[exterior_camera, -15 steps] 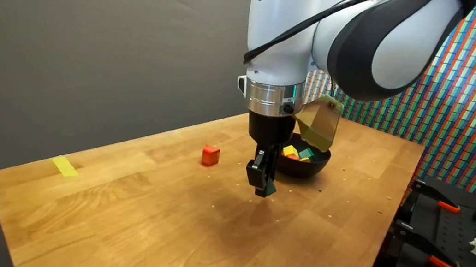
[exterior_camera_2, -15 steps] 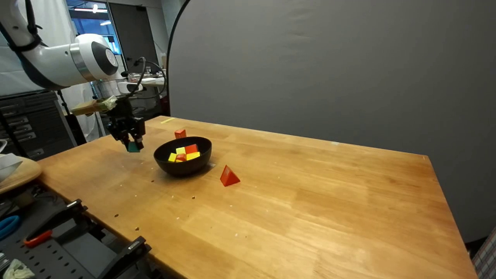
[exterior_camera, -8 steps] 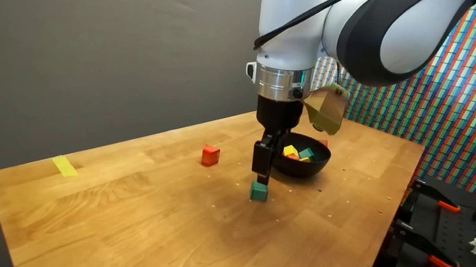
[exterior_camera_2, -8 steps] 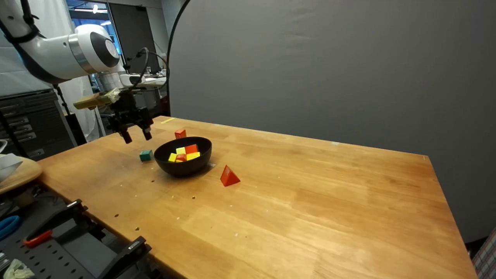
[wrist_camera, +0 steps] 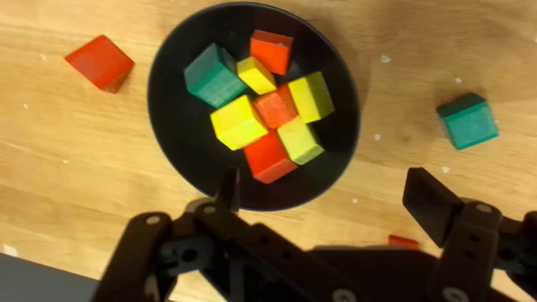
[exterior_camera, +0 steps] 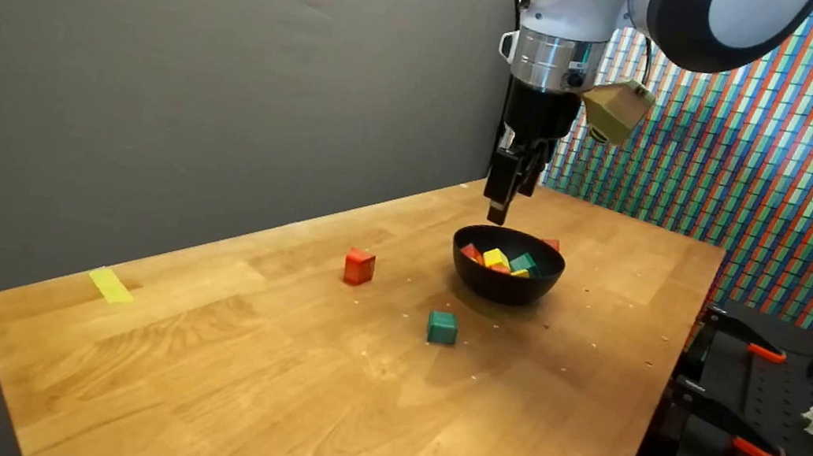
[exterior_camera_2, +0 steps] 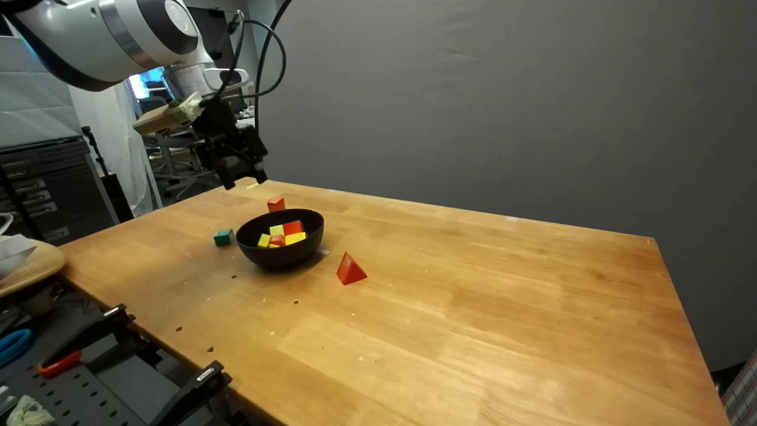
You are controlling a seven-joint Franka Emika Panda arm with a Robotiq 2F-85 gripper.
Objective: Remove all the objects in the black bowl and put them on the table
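The black bowl [wrist_camera: 335, 159] holds several small blocks: yellow [wrist_camera: 237, 122], red [wrist_camera: 268, 156], orange and one green [wrist_camera: 216, 75]. On the wooden table [exterior_camera_2: 502, 307] around it lie a green block [exterior_camera: 442, 328], a red block [exterior_camera: 359, 267] and a red wedge-like piece [exterior_camera_2: 350, 270]. My gripper [wrist_camera: 323, 178] hangs open above the table, higher than the bowl's rim, with nothing between its fingers. In the wrist view its left fingertip overlaps the bowl's near edge, the right one is over bare wood, and the gripper's body partly covers the red block.
A yellow tape strip [exterior_camera: 110, 284] is stuck near the table's edge. Black clamps with orange handles [exterior_camera: 757, 451] sit along one side of the table. A grey backdrop [exterior_camera_2: 502, 106] stands behind it.
The green block has left my gripper and now rests on the table beside the bowl. My jaws have opened, and the arm has risen and moved across toward the bowl.
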